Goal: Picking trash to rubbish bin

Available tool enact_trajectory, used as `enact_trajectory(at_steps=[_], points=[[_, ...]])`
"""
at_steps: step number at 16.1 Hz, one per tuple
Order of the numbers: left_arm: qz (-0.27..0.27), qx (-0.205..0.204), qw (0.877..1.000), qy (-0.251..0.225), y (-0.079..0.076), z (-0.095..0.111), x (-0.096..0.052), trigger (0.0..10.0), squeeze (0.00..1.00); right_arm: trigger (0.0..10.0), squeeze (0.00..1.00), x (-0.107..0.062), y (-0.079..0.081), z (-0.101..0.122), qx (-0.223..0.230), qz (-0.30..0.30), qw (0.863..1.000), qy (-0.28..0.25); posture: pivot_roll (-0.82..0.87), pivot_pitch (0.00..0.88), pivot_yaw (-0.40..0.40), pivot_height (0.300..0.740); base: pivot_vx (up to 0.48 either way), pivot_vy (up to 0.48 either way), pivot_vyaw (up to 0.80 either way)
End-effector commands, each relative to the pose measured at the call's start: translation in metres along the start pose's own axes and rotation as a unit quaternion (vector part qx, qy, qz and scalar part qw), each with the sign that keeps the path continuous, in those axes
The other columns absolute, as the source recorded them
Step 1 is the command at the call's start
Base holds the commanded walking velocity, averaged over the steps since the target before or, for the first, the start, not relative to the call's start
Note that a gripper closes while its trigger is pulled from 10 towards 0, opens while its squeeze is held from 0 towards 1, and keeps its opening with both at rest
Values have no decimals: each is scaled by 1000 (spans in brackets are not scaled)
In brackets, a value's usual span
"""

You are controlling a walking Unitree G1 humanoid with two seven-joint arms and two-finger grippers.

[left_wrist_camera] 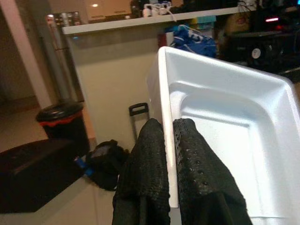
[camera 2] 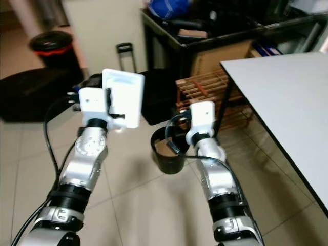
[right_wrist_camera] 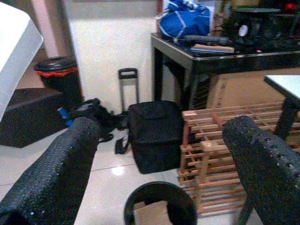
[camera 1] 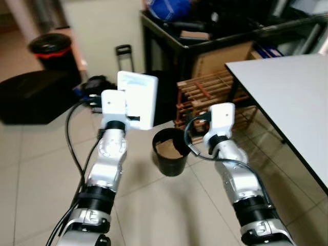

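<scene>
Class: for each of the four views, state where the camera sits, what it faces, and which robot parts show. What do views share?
Left eye: head, looking down; both arms, bin.
Right eye: head, same scene, table.
Left wrist: along left gripper, shut on tray.
Right wrist: along open right gripper, above the bin.
Shared: red-rimmed bin, tray.

White table (camera 1: 287, 97): right of right gripper (camera 1: 193, 134), well apart. Wooden rack (camera 1: 205, 92): on floor just beyond same gripper, one end under table edge. Black case (right_wrist_camera: 154, 133): beside rack, ahead of gripper. Trolley handle (right_wrist_camera: 127, 89): upright behind case, at wall. Black desk (right_wrist_camera: 211, 54): behind rack; blue bag (right_wrist_camera: 183, 21) on top, cardboard box (camera 1: 220, 61) beneath. Backpack (left_wrist_camera: 105, 159): on floor beyond left gripper (left_wrist_camera: 168, 140).
</scene>
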State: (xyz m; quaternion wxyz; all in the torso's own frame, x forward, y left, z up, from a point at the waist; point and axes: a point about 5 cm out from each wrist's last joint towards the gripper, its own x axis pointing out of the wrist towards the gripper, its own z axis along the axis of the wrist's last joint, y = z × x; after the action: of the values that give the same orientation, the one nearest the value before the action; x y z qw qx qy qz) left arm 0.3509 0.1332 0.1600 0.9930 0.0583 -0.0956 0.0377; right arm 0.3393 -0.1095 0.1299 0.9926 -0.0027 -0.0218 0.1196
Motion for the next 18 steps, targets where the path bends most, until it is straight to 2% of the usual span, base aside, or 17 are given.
enact_trajectory(at_steps=[1, 18], points=[[-15, -5, 1000, -3, -10, 3, 0, 10000, 0, 10000, 0, -1, -12, 0, -5, -15, 1000, 2, -62, 56, 43, 740, 454, 0, -800], [-19, -4, 1000, -5, -12, 4, 0, 10000, 0, 10000, 0, -2, -11, 1, -11, -12, 1000, -2, -61, 50, 45, 740, 450, 0, 0]])
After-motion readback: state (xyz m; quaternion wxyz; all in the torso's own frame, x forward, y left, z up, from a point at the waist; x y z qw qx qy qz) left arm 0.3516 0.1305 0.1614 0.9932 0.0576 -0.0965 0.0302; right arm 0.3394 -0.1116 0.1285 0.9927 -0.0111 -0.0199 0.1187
